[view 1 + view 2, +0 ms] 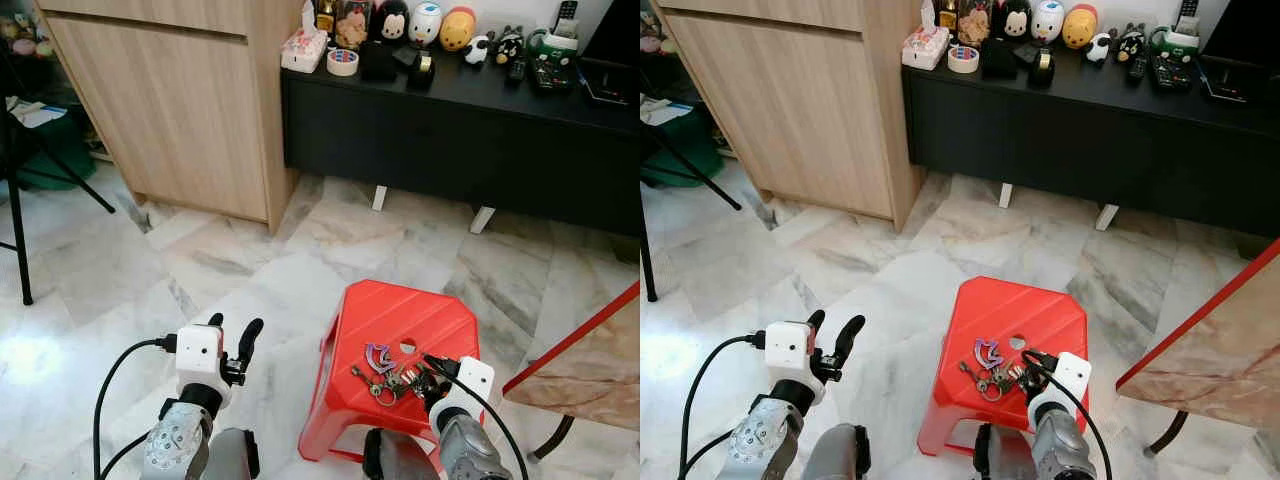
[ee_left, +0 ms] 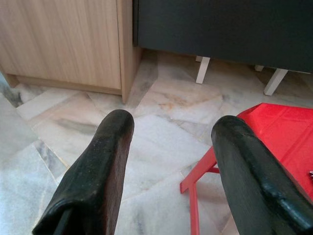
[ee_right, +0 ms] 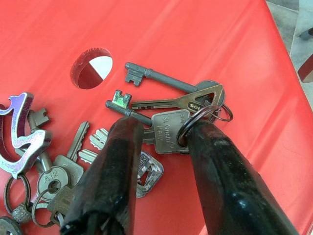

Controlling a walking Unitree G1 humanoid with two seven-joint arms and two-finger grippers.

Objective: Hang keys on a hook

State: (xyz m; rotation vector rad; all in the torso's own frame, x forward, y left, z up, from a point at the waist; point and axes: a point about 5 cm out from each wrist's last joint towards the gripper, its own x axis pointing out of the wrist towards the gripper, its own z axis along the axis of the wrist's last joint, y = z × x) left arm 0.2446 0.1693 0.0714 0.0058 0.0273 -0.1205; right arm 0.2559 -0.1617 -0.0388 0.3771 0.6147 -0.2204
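A bunch of keys (image 1: 390,376) with a purple keychain (image 3: 17,129) lies on top of a red plastic stool (image 1: 400,310), near its round centre hole. My right gripper (image 3: 161,132) is down on the bunch with its fingers open. They straddle a silver key and the ring (image 3: 193,125) that joins several keys. The bunch still rests flat on the seat. To the left of the stool, my left gripper (image 1: 235,325) is held above the marble floor, open and with nothing between its fingers (image 2: 105,161).
A light wooden cabinet (image 1: 170,100) stands at the back left. Beside it is a low black sideboard (image 1: 450,130) carrying figurines and small items. A red-edged tabletop (image 1: 590,360) juts in at the right. Black chair legs (image 1: 20,230) are at the far left.
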